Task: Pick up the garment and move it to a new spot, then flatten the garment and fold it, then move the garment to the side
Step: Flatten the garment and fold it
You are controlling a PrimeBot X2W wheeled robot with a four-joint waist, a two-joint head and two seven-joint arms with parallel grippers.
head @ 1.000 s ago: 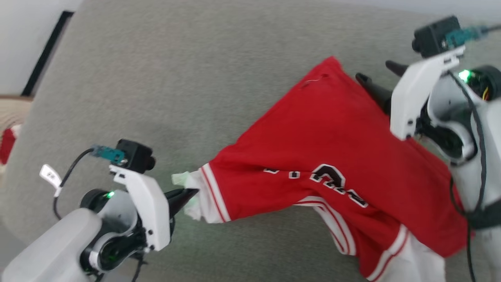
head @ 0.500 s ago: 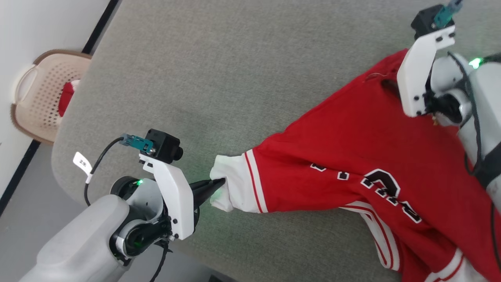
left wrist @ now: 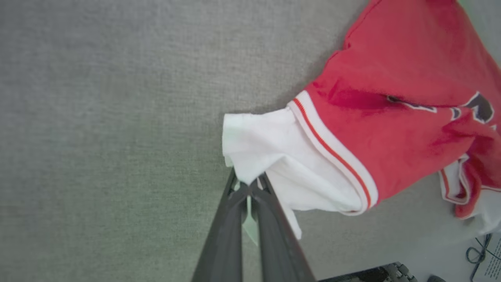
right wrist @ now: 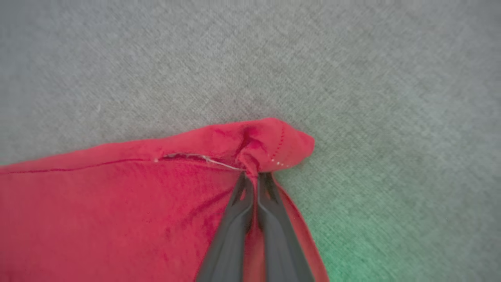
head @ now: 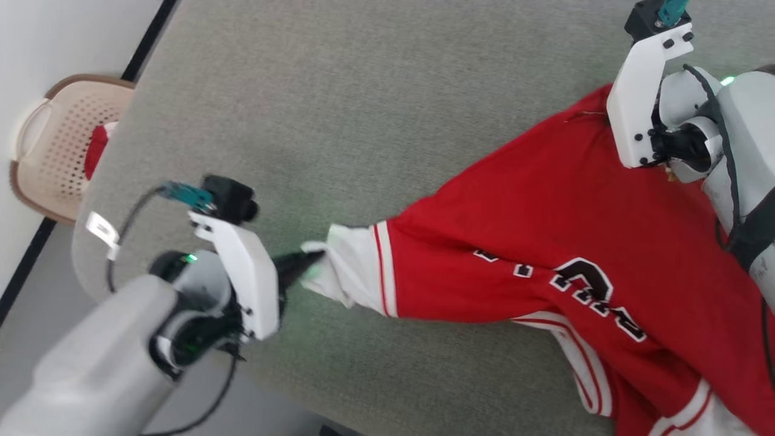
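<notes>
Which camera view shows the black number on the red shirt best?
The head view: the black number lies face up, only partly in sight, on the red shirt. The left wrist view catches just a piece of it at the right edge. The right wrist view looks at plain red cloth pinched by the right gripper.
</notes>
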